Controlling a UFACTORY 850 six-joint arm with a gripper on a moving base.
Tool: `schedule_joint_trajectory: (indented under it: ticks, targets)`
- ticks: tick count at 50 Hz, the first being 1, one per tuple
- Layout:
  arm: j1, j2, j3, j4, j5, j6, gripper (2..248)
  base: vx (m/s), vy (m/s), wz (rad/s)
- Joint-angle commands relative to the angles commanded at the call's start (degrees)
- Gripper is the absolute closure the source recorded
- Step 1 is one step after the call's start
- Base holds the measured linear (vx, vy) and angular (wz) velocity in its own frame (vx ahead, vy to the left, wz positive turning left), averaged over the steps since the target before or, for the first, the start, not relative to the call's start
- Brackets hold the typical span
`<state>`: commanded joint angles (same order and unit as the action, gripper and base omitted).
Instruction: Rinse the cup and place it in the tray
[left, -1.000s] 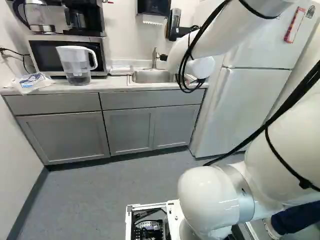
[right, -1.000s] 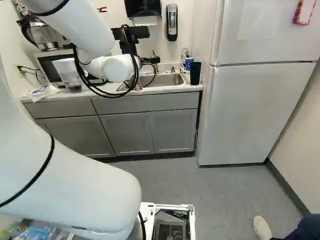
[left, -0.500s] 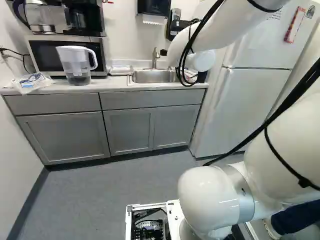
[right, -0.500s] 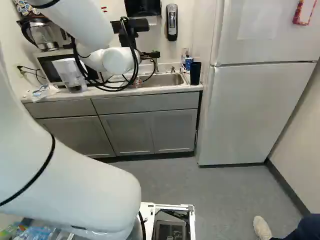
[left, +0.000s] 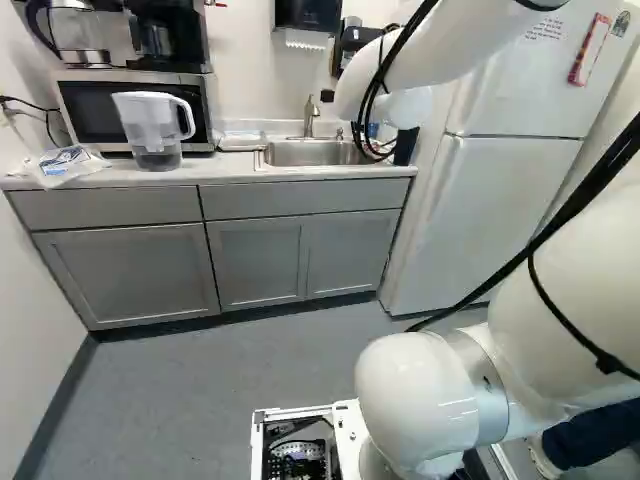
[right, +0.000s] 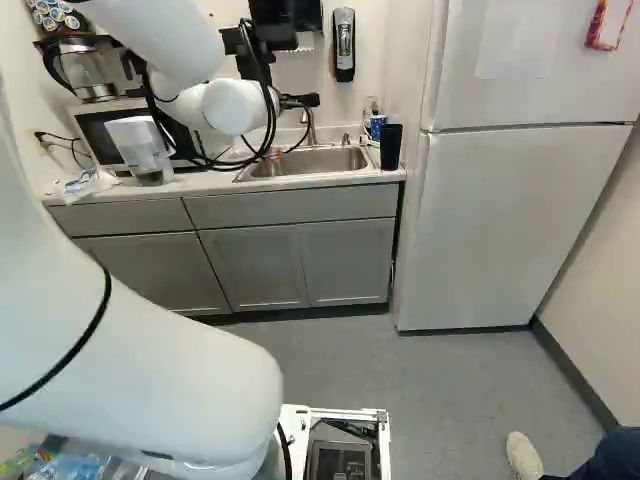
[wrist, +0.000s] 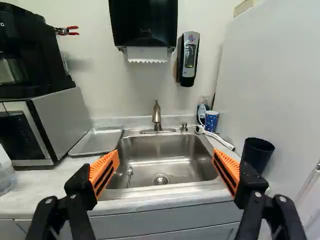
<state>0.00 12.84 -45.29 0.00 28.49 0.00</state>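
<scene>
Nearest, the white arm (left: 430, 60) reaches out toward the sink (wrist: 170, 155), its end effector (right: 301, 100) hanging short of the basin. The end effector is released, its orange pads (wrist: 104, 172) spread wide apart, one toward each side of the sink, with nothing between them. Below the sink's front edge run grey cabinets (left: 255, 262).

On the worktop (right: 340, 183), a dark tumbler (wrist: 256, 154) stands upright just beside the sink, on the right. Left of the sink lies the metal tray (wrist: 97, 140), close by its rim; further left of the sink are a clear pitcher (left: 152, 130) with a white handle and a crumpled plastic bag (left: 65, 163). Inside the sink, a thin utensil (wrist: 130, 172) leans near the drain (wrist: 161, 180).

At the sink's back right corner sits a blue mug (wrist: 211, 121) with white dots, a white-handled thing (wrist: 220, 140) in front of it. Which of the two is the task's cup, I cannot tell. Behind the sink rises the faucet (wrist: 157, 116); on the wall above it hang a paper towel dispenser (wrist: 143, 22) and, to its right, a soap dispenser (wrist: 188, 59).
</scene>
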Motion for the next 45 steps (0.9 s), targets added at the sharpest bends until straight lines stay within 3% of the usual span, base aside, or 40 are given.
schedule_joint_trajectory:
  ticks: [45]
  targets:
    - [0.0,0.0,-2.9,0.0,-2.6,0.0,3,0.000,0.000,0.000]
